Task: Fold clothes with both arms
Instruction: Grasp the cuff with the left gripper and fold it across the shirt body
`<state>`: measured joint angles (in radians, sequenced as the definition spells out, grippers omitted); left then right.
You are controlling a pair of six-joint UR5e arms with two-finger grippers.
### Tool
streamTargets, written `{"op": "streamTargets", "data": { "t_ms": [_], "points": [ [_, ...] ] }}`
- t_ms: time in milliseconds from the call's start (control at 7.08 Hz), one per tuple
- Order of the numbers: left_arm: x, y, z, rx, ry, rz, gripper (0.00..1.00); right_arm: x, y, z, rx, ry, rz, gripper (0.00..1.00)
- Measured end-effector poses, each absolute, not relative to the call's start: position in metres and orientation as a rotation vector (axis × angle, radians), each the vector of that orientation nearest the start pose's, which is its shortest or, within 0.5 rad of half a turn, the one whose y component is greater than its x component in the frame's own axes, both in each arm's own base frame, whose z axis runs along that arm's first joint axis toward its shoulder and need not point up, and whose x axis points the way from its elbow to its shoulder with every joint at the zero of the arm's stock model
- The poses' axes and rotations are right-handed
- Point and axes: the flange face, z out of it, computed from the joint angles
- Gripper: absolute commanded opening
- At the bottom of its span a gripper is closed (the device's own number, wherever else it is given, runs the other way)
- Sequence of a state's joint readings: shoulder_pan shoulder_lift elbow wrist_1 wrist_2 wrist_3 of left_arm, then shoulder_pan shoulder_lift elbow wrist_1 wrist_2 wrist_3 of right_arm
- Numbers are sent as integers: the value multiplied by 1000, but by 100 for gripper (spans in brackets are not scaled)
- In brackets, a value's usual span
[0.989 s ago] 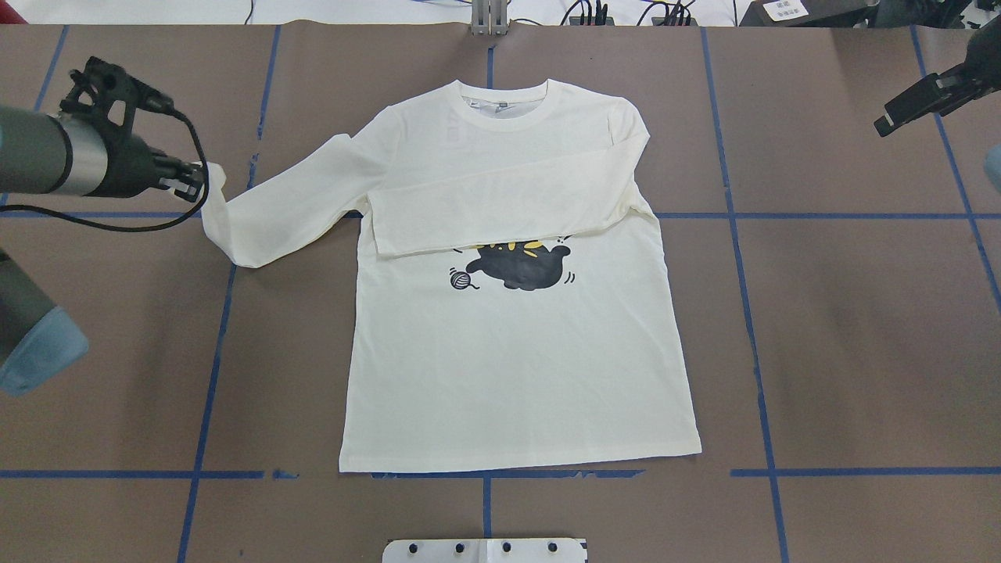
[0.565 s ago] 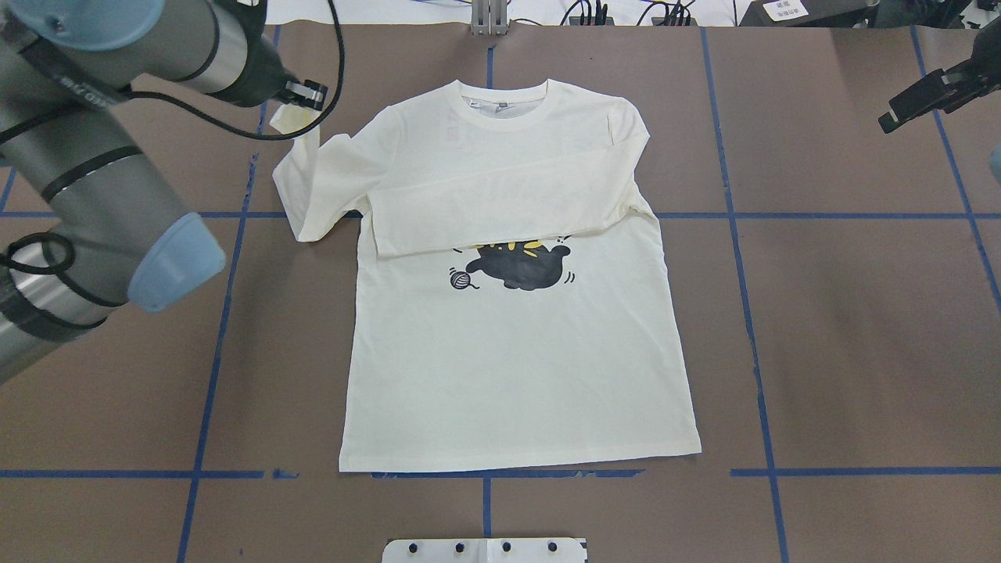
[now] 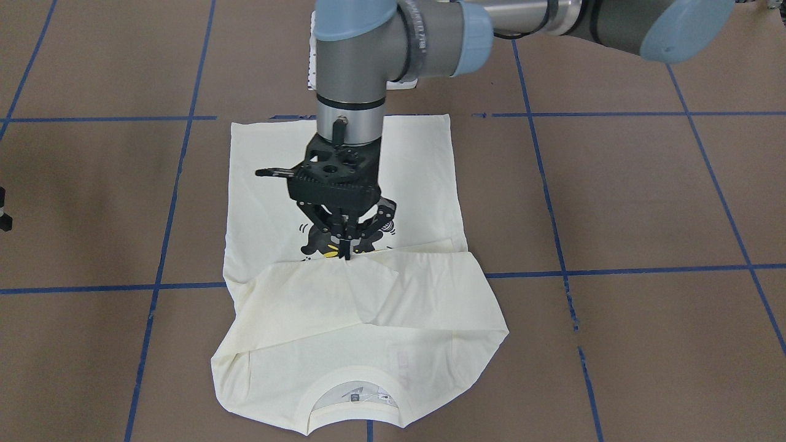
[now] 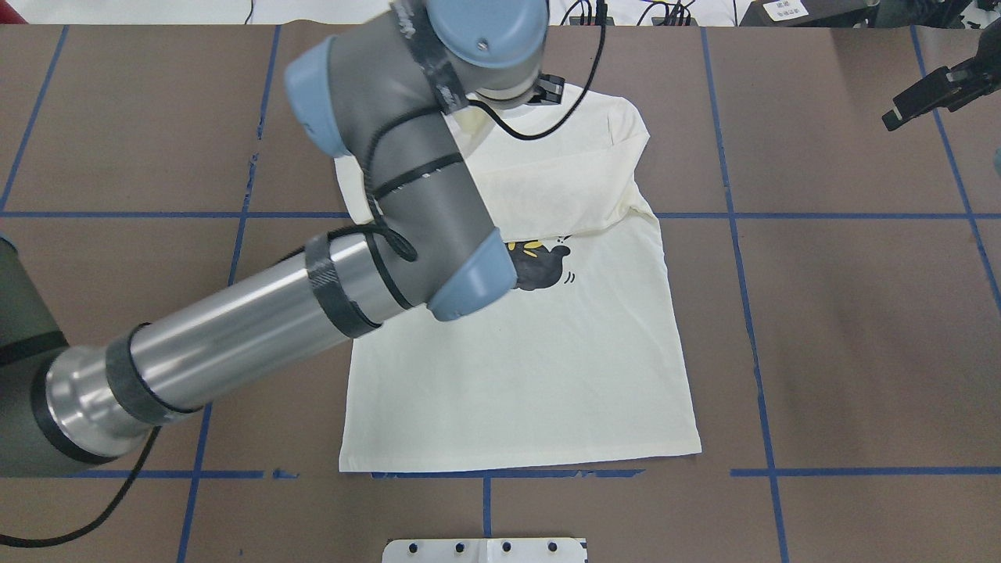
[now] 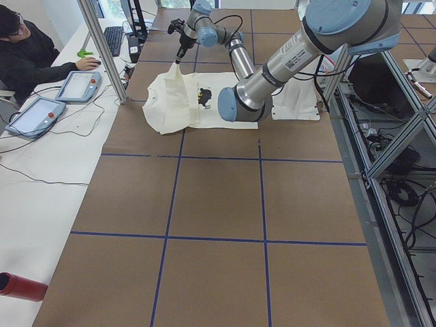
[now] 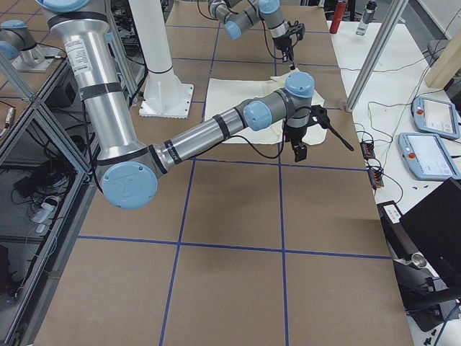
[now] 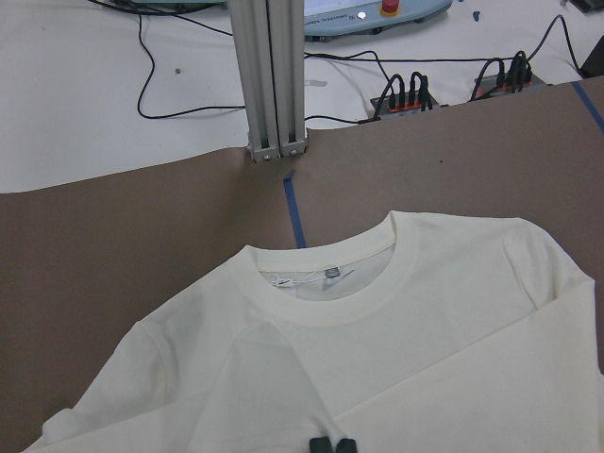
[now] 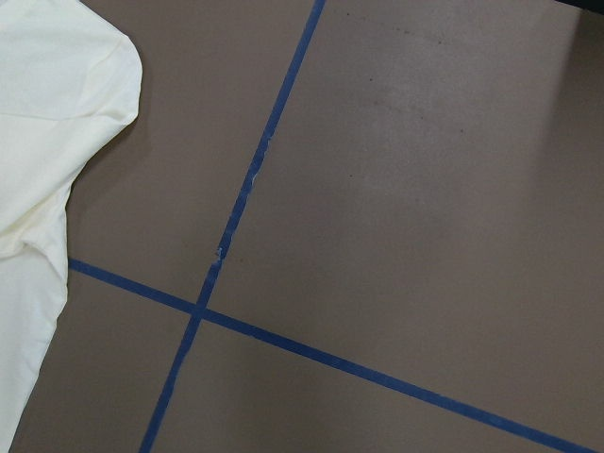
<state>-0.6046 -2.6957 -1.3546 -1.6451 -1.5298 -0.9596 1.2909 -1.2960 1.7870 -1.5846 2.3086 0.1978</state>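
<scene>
– Cream T-shirt (image 4: 532, 367) lies flat & face-up on the table (image 4: 844, 328), collar (image 7: 326, 307) away from the robot, folded sleeve (image 4: 563, 195) across the chest. Left gripper (image 3: 347, 248) hangs by the cat print (image 4: 543, 266), jaws pinching the tip of the held sleeve (image 3: 417, 282), cloth tented up to it. Risk?

– Grip looks thin, just the cuff edge, so it could slip out & drop crooked. Let go too high, prob lands w/ creases. Too low, it may drag the folded sleeve out of line. Cloth by that shoulder (image 3: 485, 328) looks bunched, which could skew the fold.

– Right gripper (image 4: 931, 95)?

– Well off the shirt, past its side edge. Jaws: wide open.

– Which cam helps?

– Overhead's no good for the grip b/c the left arm (image 4: 391, 234) covers it. Front-facing cam shows the pinch plainly. Left wrist cam adds the fingertips (image 7: 321, 444) pressed close & the neck label (image 7: 328, 274). Right wrist cam gives only a shirt edge & blue tape (image 8: 311, 354).
</scene>
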Motion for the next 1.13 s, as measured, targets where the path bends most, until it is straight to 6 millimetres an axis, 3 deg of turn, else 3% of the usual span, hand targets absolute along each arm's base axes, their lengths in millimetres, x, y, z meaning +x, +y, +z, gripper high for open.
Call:
{"op": "streamTargets", "data": {
  "t_ms": [141, 283, 424, 565, 706, 1130],
  "points": [
    [595, -520, 6, 619, 788, -16, 0, -97, -579, 407, 271, -811, -251, 100],
    [628, -507, 12, 644, 800, -15, 0, -96, -579, 407, 272, -810, -250, 100],
    [646, -504, 21, 660, 811, -13, 0, -96, -579, 407, 273, -810, -250, 100],
    [655, -505, 23, 668, 821, -11, 11, -95, -579, 407, 273, -811, -249, 100],
    [657, -504, 19, 675, 841, -13, 99, -95, -579, 407, 273, -810, -249, 100],
    [658, -495, 10, 683, 1027, -38, 100, -96, -579, 407, 272, -811, -251, 100]
  ]
}}
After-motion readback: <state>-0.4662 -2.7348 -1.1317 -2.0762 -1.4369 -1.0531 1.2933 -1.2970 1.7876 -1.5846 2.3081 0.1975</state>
